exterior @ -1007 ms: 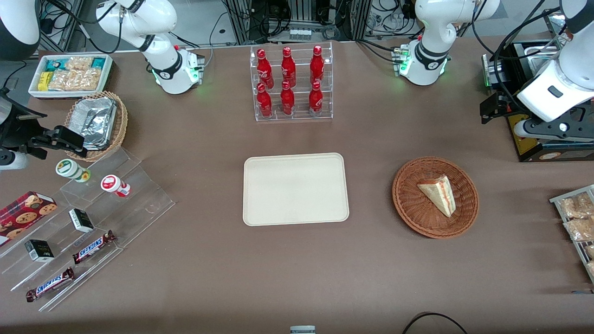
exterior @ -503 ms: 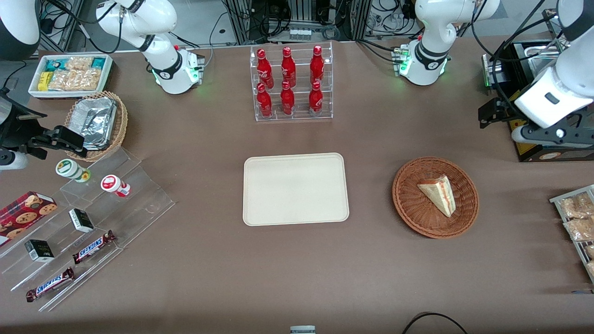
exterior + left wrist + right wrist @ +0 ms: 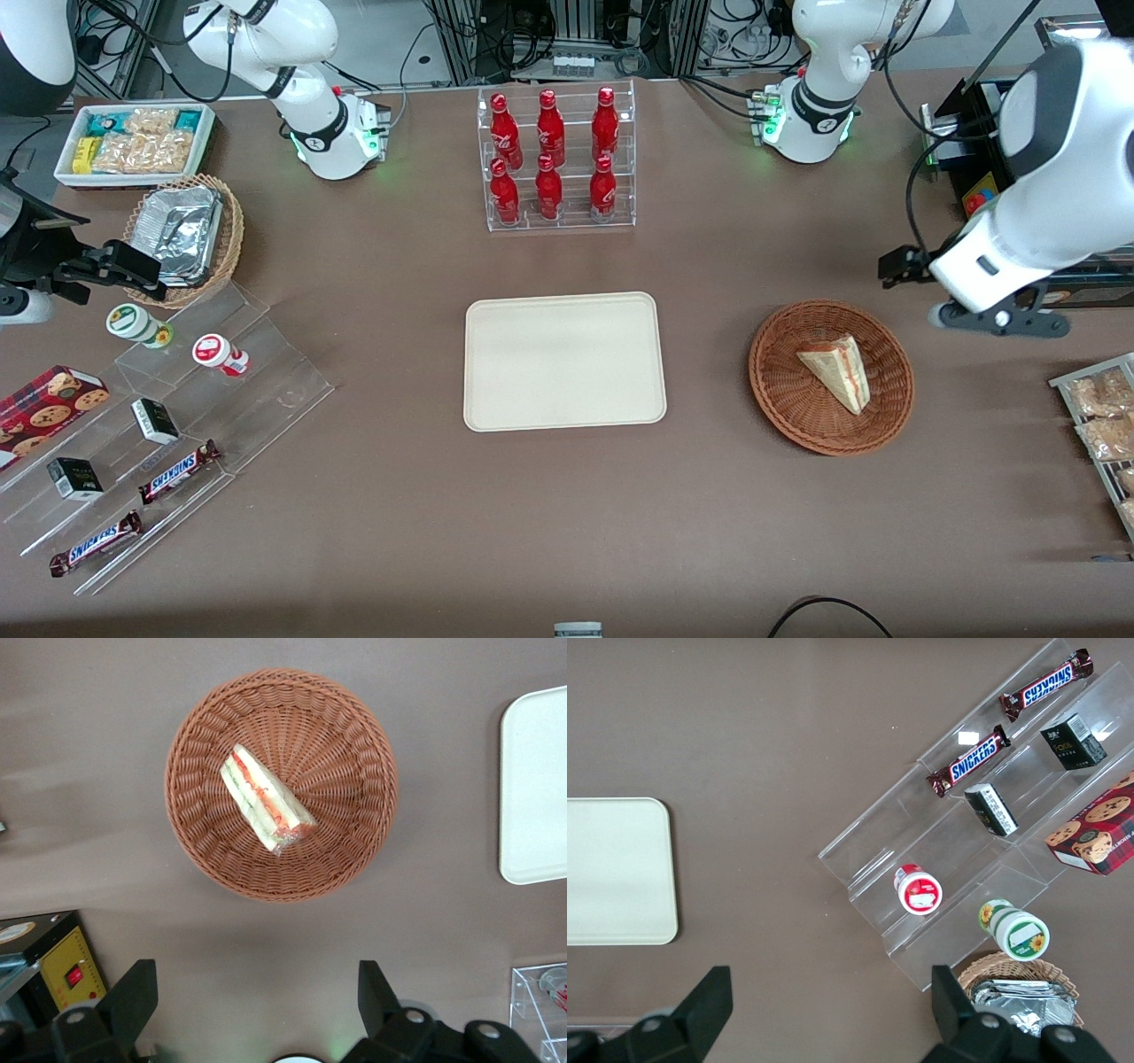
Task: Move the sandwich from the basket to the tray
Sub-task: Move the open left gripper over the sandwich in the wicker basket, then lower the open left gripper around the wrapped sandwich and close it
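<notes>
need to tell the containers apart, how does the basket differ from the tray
The basket is round, reddish-brown woven wicker; the tray is flat, rectangular, smooth cream. The basket holds the sandwich; the tray holds nothing. The open gripper hovers nearer the basket than the tray. Both rest on the brown table.

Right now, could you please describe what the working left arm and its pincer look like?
The left arm has glossy white rounded shells with a dark grey joint band and black cables along it. Its pincer, open near the basket, has black, wedge-shaped fingers on a white body.
</notes>
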Controlling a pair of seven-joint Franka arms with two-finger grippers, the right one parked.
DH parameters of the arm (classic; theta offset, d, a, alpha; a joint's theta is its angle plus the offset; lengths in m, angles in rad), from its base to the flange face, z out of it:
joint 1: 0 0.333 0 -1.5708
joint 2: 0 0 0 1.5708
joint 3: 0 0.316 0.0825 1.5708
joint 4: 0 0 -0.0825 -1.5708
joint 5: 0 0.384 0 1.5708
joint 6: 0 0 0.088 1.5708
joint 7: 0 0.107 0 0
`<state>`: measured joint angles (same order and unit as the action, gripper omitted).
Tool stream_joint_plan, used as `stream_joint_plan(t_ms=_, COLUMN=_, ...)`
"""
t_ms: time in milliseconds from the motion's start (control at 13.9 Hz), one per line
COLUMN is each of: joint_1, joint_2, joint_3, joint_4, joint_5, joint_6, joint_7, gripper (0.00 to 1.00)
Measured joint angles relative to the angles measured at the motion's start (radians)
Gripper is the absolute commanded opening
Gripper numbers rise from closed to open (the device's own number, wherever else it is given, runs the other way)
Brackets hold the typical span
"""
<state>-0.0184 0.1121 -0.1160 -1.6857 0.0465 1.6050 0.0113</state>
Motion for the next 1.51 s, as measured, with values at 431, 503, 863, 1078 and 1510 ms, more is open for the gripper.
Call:
stream_joint_plan(t_ms=431, joint_1=0.0, joint_2=0.113, joint_3=0.0, joint_4=-0.015, joint_5=0.0, joint_6=0.103, joint_7=0.0, gripper=1.0)
stream_joint_plan(t_ms=503, joint_1=0.001, joint_2=0.121, joint_3=0.0, joint_4=-0.024, joint_5=0.0, joint_6=0.129, joint_7=0.0, gripper=1.0)
stream_joint_plan(t_ms=863, joint_1=0.008, joint_2=0.123, joint_3=0.008, joint_4=-0.154, joint_5=0.0, joint_6=0.291, joint_7=-0.063, gripper=1.0)
stream_joint_plan(t_ms=1078, joint_1=0.008, joint_2=0.12, joint_3=0.009, joint_4=-0.203, joint_5=0.0, joint_6=0.337, joint_7=-0.131, gripper=1.0)
stream_joint_plan(t_ms=1510, joint_1=0.028, joint_2=0.047, joint_3=0.035, joint_4=-0.41, joint_5=-0.001, joint_6=0.59, joint_7=-0.347, gripper=1.0)
